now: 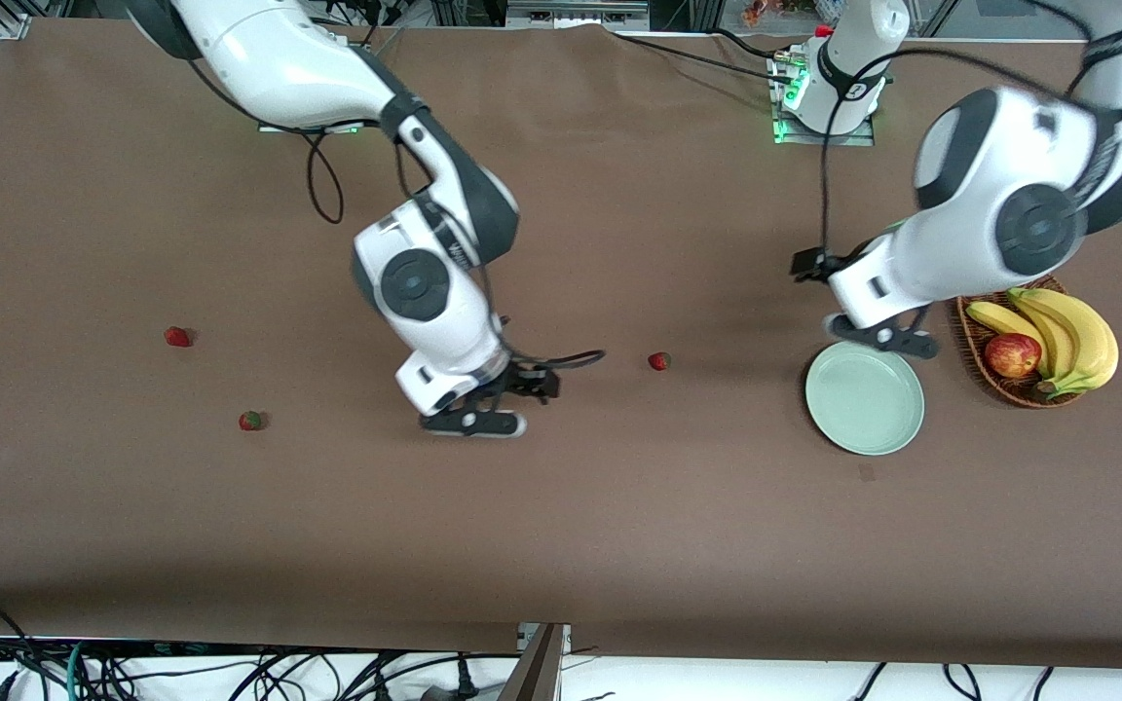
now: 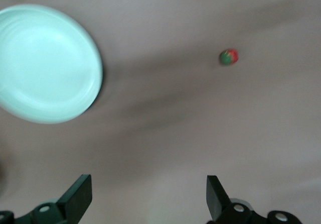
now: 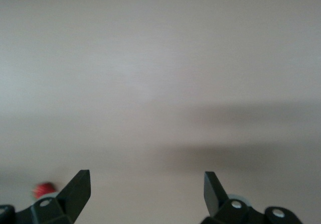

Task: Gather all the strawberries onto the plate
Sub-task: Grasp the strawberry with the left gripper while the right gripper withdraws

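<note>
Left gripper (image 2: 145, 196) spread wide over bare table by the plate (image 1: 864, 401), nothing in it. Right gripper (image 3: 145, 194) spread too, holding nothing. Three strawberries (image 1: 658, 361) only in front view.

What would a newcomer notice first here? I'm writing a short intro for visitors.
Probably the two white arms: the right gripper open over bare table mid-table, the left gripper open by the empty mint plate. Next, three strawberries lie scattered on the brown table: one between the arms, two toward the right arm's end.
</note>
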Controlling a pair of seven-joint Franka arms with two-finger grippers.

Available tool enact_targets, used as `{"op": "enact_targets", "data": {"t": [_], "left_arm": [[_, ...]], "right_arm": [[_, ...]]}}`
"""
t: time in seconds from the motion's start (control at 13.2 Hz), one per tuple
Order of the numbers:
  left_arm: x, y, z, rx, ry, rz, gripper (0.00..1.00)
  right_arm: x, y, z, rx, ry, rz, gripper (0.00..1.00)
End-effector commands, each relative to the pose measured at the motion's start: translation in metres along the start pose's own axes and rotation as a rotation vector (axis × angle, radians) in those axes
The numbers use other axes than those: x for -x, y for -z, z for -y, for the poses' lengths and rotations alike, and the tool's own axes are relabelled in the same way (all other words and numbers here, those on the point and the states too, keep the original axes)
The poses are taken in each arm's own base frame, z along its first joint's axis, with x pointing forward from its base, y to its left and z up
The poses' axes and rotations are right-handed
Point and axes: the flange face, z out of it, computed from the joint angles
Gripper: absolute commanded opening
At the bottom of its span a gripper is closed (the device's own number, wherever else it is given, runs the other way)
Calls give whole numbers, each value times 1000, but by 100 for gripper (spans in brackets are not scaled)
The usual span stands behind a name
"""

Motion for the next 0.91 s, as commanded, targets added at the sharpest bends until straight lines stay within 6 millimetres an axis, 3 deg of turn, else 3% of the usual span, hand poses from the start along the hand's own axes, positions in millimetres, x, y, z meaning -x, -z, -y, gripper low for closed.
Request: {"op": "enact_targets", "data": {"t": [0.0, 0.15, 0.38, 0.6, 0.83], "left_arm": [[-40, -47, -23, 21, -27, -26, 100], [-57, -89, -56, 17, -33, -56, 100], [-59, -135, -111, -12, 12, -78, 100], [-56, -188, -128, -27, -7, -161, 100], [-48, -232, -128, -1, -21, -295, 100]], "right_arm": [[-15, 15, -65, 64, 47, 110, 100], [-27, 4, -127, 105, 69, 208, 100], [-49, -14, -219, 222, 190, 242, 100], [-62, -51, -322, 266, 145, 281, 100], [-64, -63, -362, 231, 226, 292, 100]]}}
